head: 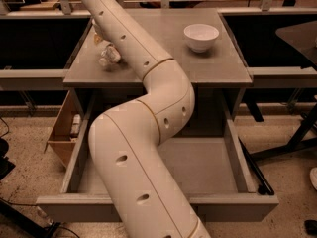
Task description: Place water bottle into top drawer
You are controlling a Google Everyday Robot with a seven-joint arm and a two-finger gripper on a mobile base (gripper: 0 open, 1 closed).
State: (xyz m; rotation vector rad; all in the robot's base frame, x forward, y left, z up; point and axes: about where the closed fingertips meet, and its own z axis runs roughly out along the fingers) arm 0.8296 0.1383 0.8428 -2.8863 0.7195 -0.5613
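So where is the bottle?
In the camera view the bottle lies on the table's left, beside the arm; the bowl stands right. The gripper is not in view.

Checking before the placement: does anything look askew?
Only the water bottle: it lies tipped on its side at the left of the table, partly behind the arm. The pincer is out of view, past the arm's upper end.

The arm (148,148) is made of thick, rounded, cream-white tubes, with thin tan seams at the joints and small dark oval holes along the shells. Of the gripper (98,32) only a pale bit shows beside the upper link's left edge.
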